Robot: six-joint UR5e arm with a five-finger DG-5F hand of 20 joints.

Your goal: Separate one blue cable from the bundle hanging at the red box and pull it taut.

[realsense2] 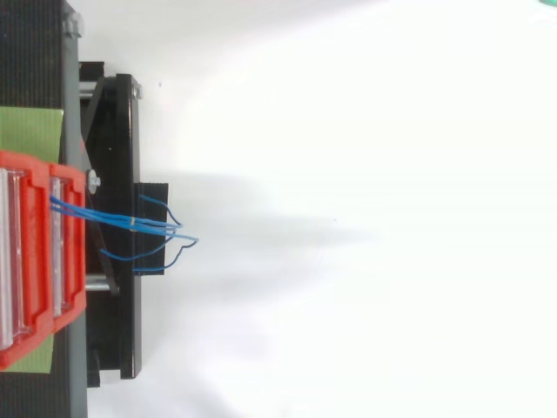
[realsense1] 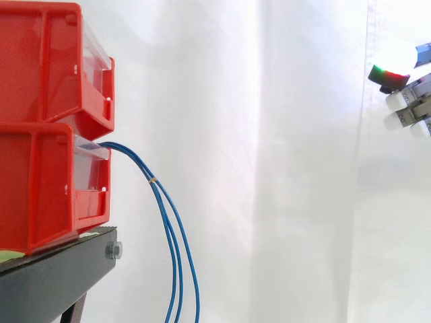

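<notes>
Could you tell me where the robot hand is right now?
In the side view the robot hand is at the upper right edge, well apart from the blue cables hanging from the lower red bin on the left.

The hand (realsense1: 406, 99) is poking in at the side view's right edge, its palm and wrist being cut off there. The blue cables (realsense1: 153, 180) are running off the bottom edge, their lower ends going unseen, while their upper ends are disappearing inside the lower red bin (realsense1: 40, 192), itself being cropped at the left along with the black stand (realsense1: 54, 279).
</notes>
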